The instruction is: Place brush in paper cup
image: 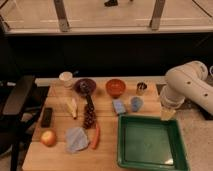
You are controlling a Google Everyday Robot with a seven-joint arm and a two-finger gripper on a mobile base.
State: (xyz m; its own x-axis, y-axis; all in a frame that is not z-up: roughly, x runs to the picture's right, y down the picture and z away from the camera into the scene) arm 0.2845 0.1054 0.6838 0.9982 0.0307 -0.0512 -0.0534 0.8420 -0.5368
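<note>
Nearest: one rectangular green plastic tray [150, 142] and one round red apple [48, 138]. Mid-table, the one slim black brush [90, 102] lies just behind the dark grapes [89, 119]. Farther back: one purple bowl [85, 86], one orange bowl [115, 87], and one off-white paper cup [66, 77] back-left. The gripper [167, 113] hangs by the table's right edge; spread or closed, can't tell.

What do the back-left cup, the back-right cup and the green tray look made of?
Paper cup: matte off-white, tan rim, likely paper. Metal cup: shiny with reflections, likely steel. Tray: smooth green with glare, probably plastic. The hand hangs at the table's right edge.
</note>
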